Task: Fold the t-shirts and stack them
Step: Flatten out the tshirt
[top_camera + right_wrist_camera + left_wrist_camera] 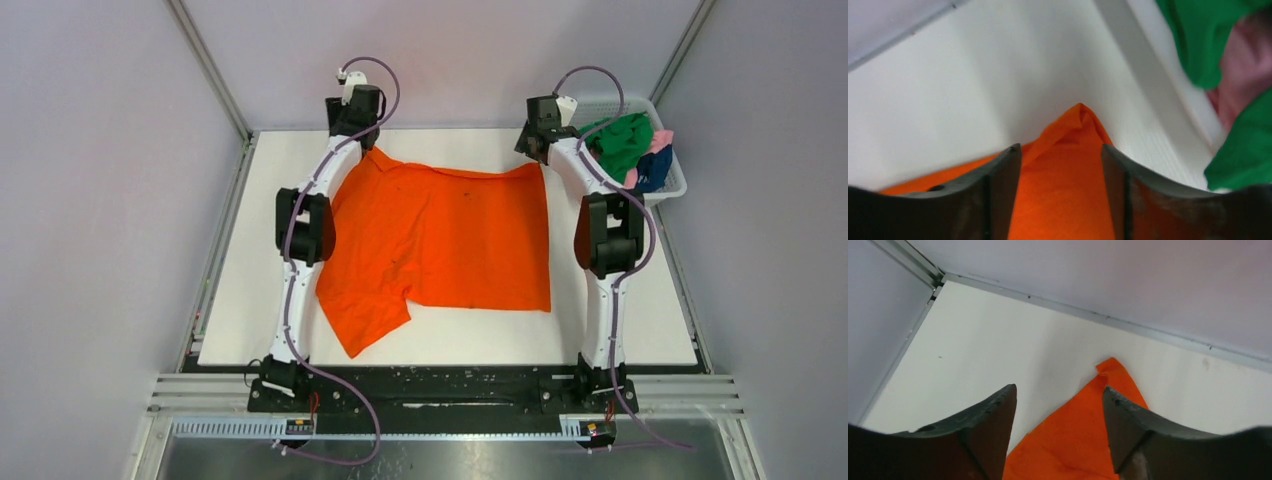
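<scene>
The bright orange t-shirt point(440, 240) lies spread on the white table, one sleeve hanging toward the near left. My left gripper point(362, 140) is open over the shirt's far left corner point(1113, 375); the cloth lies below its spread fingers point(998, 425). My right gripper point(535, 150) is open over the far right corner point(1079, 117), with orange cloth below its fingers point(1003, 190). Green point(622, 142), pink point(662, 140) and navy point(655, 168) shirts lie bunched in the basket. The green shirt point(1243, 150) also shows in the right wrist view.
The white mesh basket point(672, 190) stands at the far right corner of the table, close to my right gripper. Grey walls and metal frame rails point(210, 70) surround the table point(260, 300). The table's far edge point(1098, 317) lies just beyond the left gripper.
</scene>
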Controlling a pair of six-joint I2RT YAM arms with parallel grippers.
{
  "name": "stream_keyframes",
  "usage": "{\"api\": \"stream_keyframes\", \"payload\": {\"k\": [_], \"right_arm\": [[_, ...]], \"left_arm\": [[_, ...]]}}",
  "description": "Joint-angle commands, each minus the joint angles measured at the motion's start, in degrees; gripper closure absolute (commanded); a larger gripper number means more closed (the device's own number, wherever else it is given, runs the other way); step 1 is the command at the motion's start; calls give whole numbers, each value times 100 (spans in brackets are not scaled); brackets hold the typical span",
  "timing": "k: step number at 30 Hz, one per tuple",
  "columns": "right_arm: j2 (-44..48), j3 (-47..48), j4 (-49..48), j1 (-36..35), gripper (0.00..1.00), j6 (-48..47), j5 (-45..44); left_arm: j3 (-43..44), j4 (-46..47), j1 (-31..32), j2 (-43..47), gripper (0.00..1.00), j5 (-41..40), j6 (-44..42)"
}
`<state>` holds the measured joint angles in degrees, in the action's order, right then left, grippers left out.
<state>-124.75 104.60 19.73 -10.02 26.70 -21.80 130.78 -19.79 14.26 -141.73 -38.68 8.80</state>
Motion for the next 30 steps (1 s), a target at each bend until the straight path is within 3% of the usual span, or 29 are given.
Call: {"api": "stream_keyframes", "payload": {"k": [1, 2, 3, 6, 11, 13, 17, 20, 25, 30], "right_arm": [[-307, 1459, 915, 42, 21, -227, -429], [-278, 1553, 1068, 37, 17, -233, -406], [-184, 1523, 1153, 33, 10, -219, -353], [462, 697, 1087, 8, 1, -163, 5], [2144, -1489, 700, -81, 0, 172, 963], [2731, -2453, 514, -131, 1, 291, 1448], [3720, -4014, 253, -423, 1, 413, 1796], [4154, -4817, 174, -646, 1, 560, 1835], [4314, -5671, -76, -694, 1, 859, 2161], [4102, -6038, 1, -686, 1, 889, 2285]], "left_arm": [[864, 230, -90, -9, 19, 222, -80], [689, 228, -90, 135, 5, 285, -3], [439, 233, -90, 374, 2, 375, 93], [-484, 135, -90, 1213, 1, 707, 455], [-2037, -938, -90, 2782, 1, 1733, 1617], [-3226, -1018, -83, 3454, 1, 2255, 2067], [-5674, -160, -73, 4824, 1, 3595, 2714], [-7063, 332, -62, 5577, 1, 4069, 3098], [-8273, 511, 12, 6096, 1, 4427, 3302], [-8913, 366, 13, 6289, 1, 4107, 3461]]}}
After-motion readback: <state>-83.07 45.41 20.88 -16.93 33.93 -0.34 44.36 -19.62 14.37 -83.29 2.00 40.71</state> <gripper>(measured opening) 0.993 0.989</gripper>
